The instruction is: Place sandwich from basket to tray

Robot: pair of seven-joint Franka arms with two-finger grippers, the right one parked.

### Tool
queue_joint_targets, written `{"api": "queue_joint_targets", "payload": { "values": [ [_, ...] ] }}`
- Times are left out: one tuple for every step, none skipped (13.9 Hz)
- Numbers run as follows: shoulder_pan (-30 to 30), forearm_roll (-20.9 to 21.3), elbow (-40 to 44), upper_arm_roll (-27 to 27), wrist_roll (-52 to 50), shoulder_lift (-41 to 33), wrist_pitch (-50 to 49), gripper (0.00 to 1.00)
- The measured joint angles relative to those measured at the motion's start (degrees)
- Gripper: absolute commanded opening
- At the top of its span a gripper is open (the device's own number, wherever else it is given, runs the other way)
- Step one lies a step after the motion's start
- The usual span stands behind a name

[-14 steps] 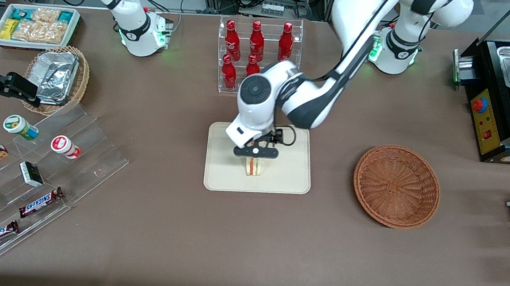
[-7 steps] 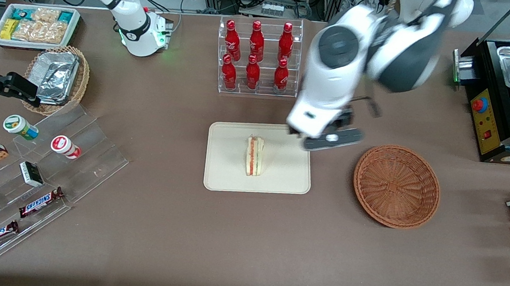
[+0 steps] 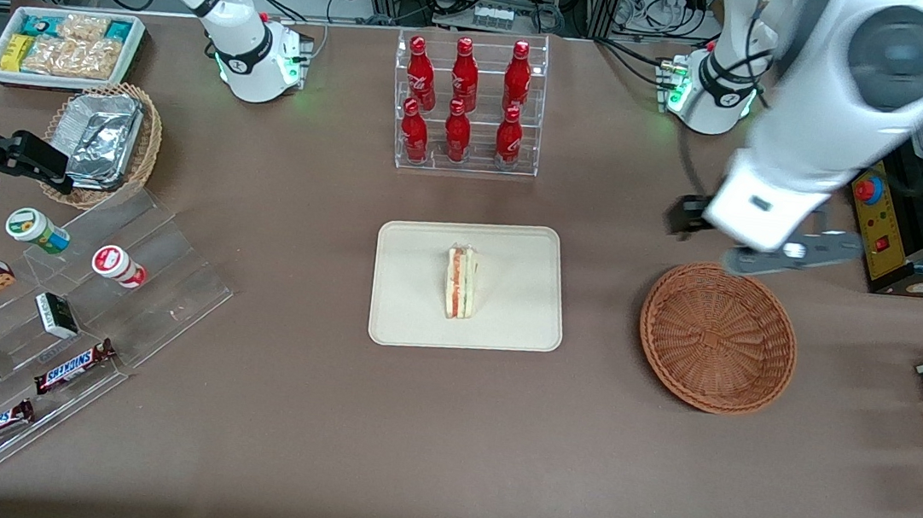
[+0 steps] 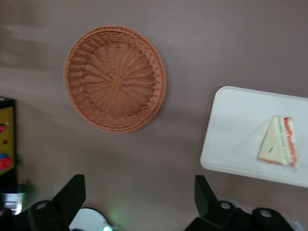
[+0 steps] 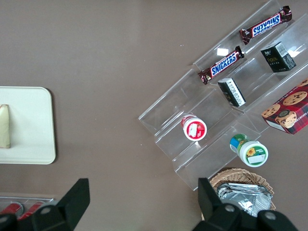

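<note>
Jaws of the left gripper [image 3: 788, 257] are hanging wide open and empty above the basket [image 3: 717, 337]. Its sandwich [image 3: 460, 281] is lying on the tray [image 3: 505, 332], near its middle, long axis pointing at the front camera.

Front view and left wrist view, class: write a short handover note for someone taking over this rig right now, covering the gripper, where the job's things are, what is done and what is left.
Gripper: jaws open, holding nothing, raised above the table near the basket's rim, on the side farther from the front camera.
Sandwich: lying on the tray, near its middle, free of the gripper.
Basket: nothing in it, beside the tray toward the working arm's end of the table.
Done: the sandwich is out of the basket and on the tray.
Left: nothing on the job itself; probably only parking the arm.
</note>
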Motion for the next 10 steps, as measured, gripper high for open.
{"api": "queue_joint_targets", "payload": {
  "values": [
    [0.0, 0.0, 0.0, 2.8, 4.0, -0.9, -1.1, 1.00],
    [0.1, 0.0, -0.1, 5.5, 7.0, -1.8, -1.6, 1.00],
    [0.2, 0.0, -0.1, 7.9, 9.4, -2.6, -1.8, 1.00],
    [0.2, 0.0, -0.2, 9.8, 11.5, -3.2, -1.9, 1.00],
    [0.2, 0.0, -0.3, 11.2, 13.3, -3.5, -1.9, 1.00],
    [0.2, 0.0, -0.3, 12.4, 14.9, -3.6, -1.9, 1.00],
    [0.2, 0.0, -0.4, 13.4, 16.5, -3.6, -1.9, 1.00],
    [0.2, 0.0, -0.4, 14.0, 17.7, -3.6, -1.9, 1.00],
    [0.6, 0.0, -0.4, 14.3, 18.1, -3.5, -1.9, 1.00],
    [2.9, -0.1, -0.5, 13.5, 18.4, -3.5, -1.9, 1.00]
  ]
}}
